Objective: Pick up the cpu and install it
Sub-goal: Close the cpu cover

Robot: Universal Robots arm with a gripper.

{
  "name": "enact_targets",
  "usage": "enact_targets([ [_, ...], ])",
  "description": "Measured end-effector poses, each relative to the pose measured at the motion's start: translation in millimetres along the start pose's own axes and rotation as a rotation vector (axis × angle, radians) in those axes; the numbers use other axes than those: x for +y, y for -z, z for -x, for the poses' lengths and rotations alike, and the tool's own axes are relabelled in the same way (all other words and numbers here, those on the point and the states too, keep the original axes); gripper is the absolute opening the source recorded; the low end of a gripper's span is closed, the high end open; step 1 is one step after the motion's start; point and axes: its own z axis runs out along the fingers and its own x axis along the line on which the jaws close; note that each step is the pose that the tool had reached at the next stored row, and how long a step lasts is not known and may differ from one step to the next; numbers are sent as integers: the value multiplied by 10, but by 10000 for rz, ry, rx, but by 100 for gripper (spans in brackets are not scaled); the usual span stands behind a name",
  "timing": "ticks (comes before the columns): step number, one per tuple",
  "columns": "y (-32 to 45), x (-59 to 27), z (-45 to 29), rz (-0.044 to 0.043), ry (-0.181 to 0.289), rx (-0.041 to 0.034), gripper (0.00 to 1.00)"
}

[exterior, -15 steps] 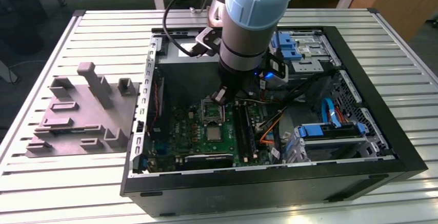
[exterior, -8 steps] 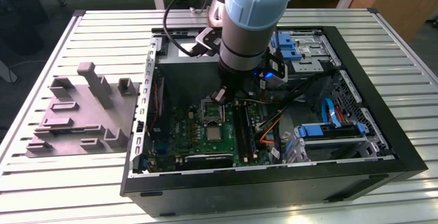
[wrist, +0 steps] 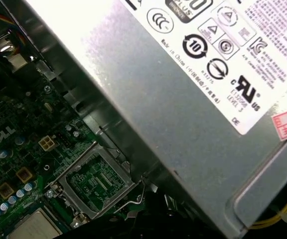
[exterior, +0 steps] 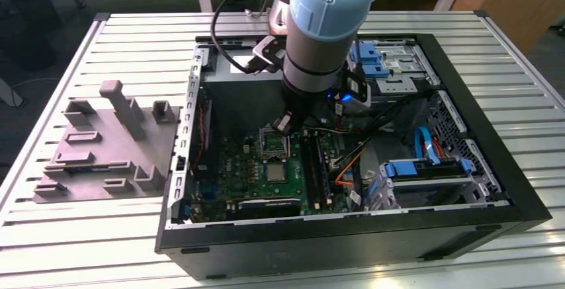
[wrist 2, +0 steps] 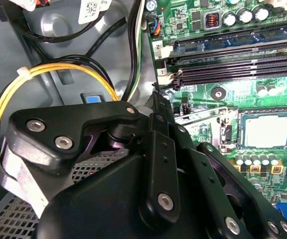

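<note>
The hand (exterior: 284, 125) hangs low inside the open computer case (exterior: 459, 84), just above the hinged socket frame (wrist: 96, 181) that stands swung open on the motherboard (exterior: 256, 170). The hand is closed on nothing; in the second wrist view its black linkages (wrist 2: 153, 189) crowd the foreground and the tips are hidden. The cpu (wrist 2: 267, 131) (exterior: 276, 171) already lies flat in its socket, a pale silvery square beside the memory slots (wrist 2: 238, 69); in the exterior view it sits just below the hand, and one corner of it peeks into the first wrist view (wrist: 31, 226).

So the placing looks done, and the work seems to be at the latching stage: frame up, thin metal lever (wrist 2: 201, 115) free. Closing it would call for a careful, square push, since the chip must stay seated. The power supply (wrist: 183, 79) looms close beside the arm, cables (wrist 2: 49, 72) nearby. The grey moulded tray (exterior: 102, 150) rests on the slatted surface (exterior: 79, 236), right beside the case.
</note>
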Motion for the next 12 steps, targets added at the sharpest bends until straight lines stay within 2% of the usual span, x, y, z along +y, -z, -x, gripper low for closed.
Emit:
enact_targets([
  [12, -39, 2, -2, -6, -14, 2, 11],
])
